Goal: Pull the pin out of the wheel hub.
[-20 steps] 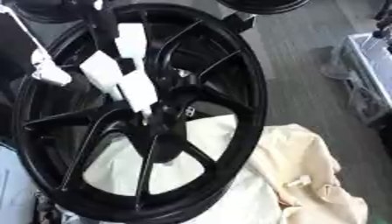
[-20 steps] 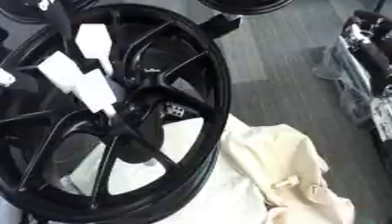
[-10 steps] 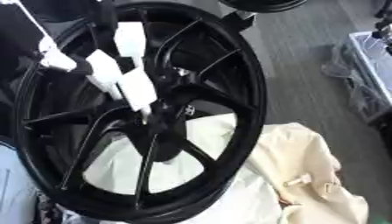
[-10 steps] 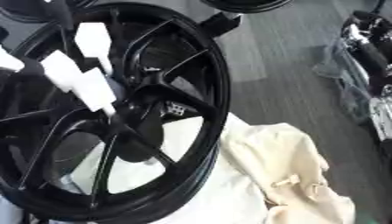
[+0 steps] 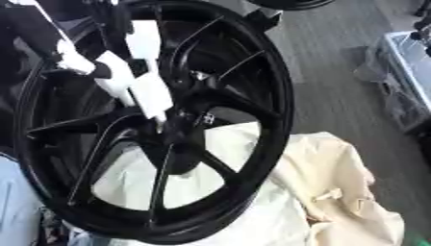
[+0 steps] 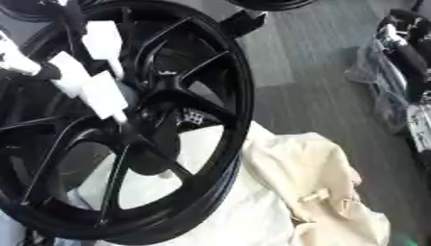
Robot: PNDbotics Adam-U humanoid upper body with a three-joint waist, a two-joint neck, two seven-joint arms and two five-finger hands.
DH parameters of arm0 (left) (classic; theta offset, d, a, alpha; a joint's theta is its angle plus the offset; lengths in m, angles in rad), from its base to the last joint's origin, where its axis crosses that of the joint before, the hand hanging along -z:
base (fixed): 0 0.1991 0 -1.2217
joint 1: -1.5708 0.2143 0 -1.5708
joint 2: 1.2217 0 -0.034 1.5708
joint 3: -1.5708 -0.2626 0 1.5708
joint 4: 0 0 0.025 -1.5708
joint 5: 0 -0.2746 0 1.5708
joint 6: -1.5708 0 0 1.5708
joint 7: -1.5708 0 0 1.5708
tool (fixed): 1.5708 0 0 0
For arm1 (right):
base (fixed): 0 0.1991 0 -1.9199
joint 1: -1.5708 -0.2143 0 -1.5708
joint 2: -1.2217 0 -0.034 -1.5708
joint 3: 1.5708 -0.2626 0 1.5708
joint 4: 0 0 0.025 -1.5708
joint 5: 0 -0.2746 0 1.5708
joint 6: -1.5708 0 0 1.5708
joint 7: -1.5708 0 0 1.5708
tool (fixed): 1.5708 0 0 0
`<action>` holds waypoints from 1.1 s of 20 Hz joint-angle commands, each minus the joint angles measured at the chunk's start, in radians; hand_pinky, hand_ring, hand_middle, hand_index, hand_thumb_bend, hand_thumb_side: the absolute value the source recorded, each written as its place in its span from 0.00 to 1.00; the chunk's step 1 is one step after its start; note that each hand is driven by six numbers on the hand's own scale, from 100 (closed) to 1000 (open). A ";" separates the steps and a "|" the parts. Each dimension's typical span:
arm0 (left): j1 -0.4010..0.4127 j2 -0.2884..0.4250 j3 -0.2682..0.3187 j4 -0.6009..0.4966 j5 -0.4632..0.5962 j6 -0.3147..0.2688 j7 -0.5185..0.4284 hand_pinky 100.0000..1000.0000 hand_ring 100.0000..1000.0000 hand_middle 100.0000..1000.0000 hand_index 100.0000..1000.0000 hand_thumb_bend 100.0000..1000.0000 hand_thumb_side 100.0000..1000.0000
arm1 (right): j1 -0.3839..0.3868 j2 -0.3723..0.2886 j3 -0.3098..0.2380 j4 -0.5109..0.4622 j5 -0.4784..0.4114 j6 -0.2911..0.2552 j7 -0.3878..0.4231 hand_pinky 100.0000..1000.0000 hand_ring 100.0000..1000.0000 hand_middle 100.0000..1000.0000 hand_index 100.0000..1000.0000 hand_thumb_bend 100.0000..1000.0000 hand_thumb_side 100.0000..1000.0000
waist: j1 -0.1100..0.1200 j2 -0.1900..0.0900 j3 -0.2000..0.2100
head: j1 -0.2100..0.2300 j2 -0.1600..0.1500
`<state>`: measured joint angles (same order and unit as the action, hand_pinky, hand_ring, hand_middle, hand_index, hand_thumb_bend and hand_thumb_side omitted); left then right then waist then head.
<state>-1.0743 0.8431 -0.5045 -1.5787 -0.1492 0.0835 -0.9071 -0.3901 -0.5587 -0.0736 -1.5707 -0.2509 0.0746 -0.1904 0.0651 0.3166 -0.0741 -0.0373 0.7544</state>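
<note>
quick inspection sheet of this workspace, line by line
surface: cream cloth spread under the wheel, grey floor beyond.
job's things: black spoked wheel tilted on the cloth; hub at centre; pin not made out.
clutter: small white piece on the cloth.
hands: left hand, white segments, fingertips reaching down at the hub; whether it grips anything cannot be told. Right hand not in view.
cables: nothing seen.
surroundings: bin with bagged items at right; dark stand behind the wheel.
</note>
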 commanded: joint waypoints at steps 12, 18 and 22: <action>0.011 0.033 0.014 -0.034 -0.062 -0.070 0.000 0.77 0.74 0.64 0.71 0.57 0.14 | -0.008 -0.014 -0.010 -0.007 0.001 0.001 -0.001 0.97 0.75 0.67 0.81 0.00 0.39 | -0.002 -0.026 -0.004 | -0.023 -0.018; 0.035 0.056 0.015 -0.071 -0.079 -0.095 0.000 0.77 0.74 0.63 0.70 0.57 0.05 | -0.008 -0.012 -0.010 -0.006 0.001 0.002 -0.001 0.97 0.76 0.67 0.81 0.00 0.39 | 0.000 -0.024 -0.004 | -0.024 -0.024; 0.045 0.064 0.021 -0.084 -0.082 -0.095 0.000 0.77 0.75 0.65 0.72 0.56 0.01 | -0.007 -0.011 -0.009 -0.006 0.002 0.002 0.001 0.97 0.76 0.67 0.81 0.00 0.39 | 0.000 -0.024 -0.004 | -0.023 -0.021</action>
<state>-1.0178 0.8718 -0.4964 -1.6484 -0.2289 -0.0087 -0.9061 -0.3871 -0.5499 -0.0735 -1.5694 -0.2509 0.0757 -0.1901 0.0697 0.3166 -0.0781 -0.0595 0.7441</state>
